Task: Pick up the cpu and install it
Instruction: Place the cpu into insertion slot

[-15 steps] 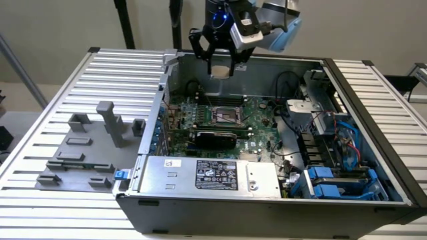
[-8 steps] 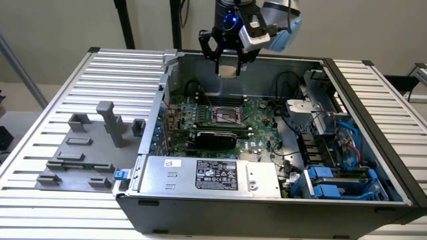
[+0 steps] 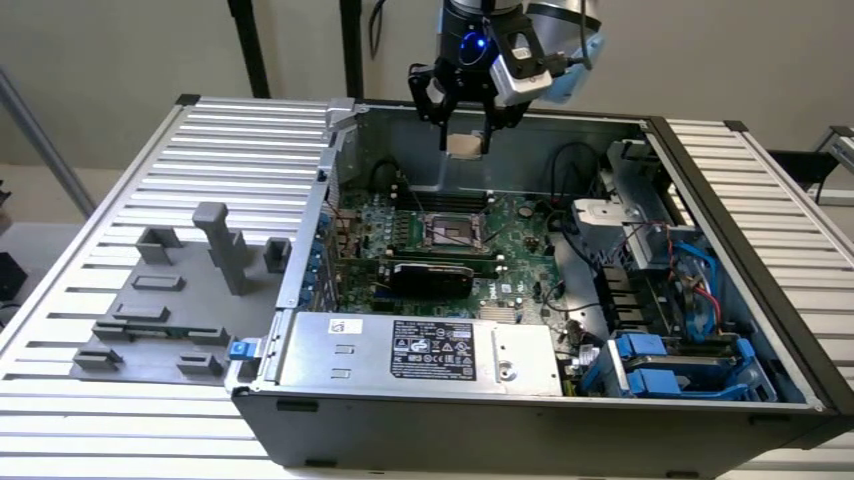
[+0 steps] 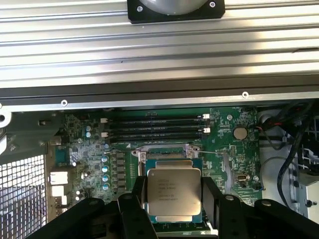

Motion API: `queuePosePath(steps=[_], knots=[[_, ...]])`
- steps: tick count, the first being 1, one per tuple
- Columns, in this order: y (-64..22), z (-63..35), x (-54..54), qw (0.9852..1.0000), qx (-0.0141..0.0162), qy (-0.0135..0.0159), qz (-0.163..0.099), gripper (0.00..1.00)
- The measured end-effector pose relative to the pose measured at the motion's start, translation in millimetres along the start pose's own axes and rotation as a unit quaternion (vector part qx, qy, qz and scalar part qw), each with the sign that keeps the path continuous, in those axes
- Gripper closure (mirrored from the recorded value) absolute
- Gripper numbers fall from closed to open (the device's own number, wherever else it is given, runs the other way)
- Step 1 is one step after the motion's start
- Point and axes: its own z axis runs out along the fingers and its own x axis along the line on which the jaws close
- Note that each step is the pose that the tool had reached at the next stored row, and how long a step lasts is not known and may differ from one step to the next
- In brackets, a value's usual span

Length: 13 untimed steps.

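The gripper (image 3: 463,138) grips the cpu (image 3: 465,147) by two opposite edges, flat and lid-up, high over the open case (image 3: 400,432) and roughly above the socket (image 3: 454,232), likely so it can seat level with its underside untouched.

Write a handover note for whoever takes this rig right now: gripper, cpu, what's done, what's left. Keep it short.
Gripper: shut on the cpu, its fingers pressing on two opposite edges, metal top facing the wrist camera.
Position: the cpu hangs in the air over the motherboard inside the open computer case, not touching the board.
Socket: on the board below the gripper.
Done: the cpu is picked up and brought over the case.
Left: the cpu is not yet seated in the socket.
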Motion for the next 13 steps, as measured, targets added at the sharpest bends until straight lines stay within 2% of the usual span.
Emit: queuePosePath(steps=[13], knots=[[-0.2, 0.1, 0.0, 1.0000, 0.0000, -0.0003, 0.004, 0.45]])
